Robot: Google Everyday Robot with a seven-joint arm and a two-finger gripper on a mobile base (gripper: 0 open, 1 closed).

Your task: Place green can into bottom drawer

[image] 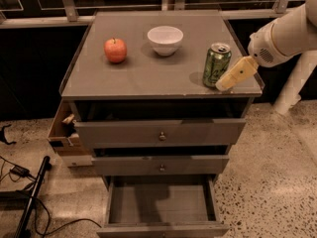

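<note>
The green can [216,64] stands upright on the grey cabinet top [148,78], near its front right corner. My gripper [227,82] reaches in from the right on a white arm and sits right beside the can's lower right side, touching or nearly touching it. The bottom drawer [161,202] is pulled out wide at the foot of the cabinet, and its grey inside holds nothing.
A red apple [115,50] and a white bowl [165,39] stand farther back on the cabinet top. The two upper drawers [161,133] stick out slightly. A cardboard box [64,133] stands by the cabinet's left side. Black cables [25,192] lie on the floor at left.
</note>
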